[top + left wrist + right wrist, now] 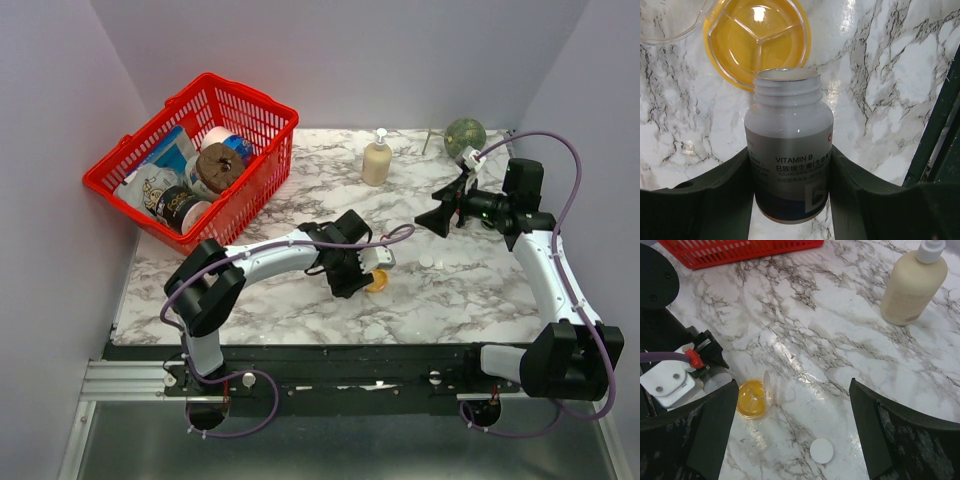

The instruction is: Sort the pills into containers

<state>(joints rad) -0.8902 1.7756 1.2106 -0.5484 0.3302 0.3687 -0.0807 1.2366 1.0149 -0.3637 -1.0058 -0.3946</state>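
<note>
My left gripper [365, 268] is shut on a white pill bottle [789, 150] with a dark label band reading VITAMIN B. Its cap is off, and its mouth points at a shallow round amber dish [757, 40] with three compartments. The dish's clear hinged lid [665, 20] stands open. The dish [377, 281] lies just beyond the bottle [379, 257]. No separate pills show. A white cap [821, 450] lies flat on the marble. My right gripper [795, 440] is open and empty, hovering above the cap [427, 261] and right of the dish [751, 399].
A red basket [195, 150] full of cans and packets stands at the back left. A beige pump bottle [376, 160] stands at the back middle, also in the right wrist view [912, 285]. A green ball-like object [465, 135] sits at the back right.
</note>
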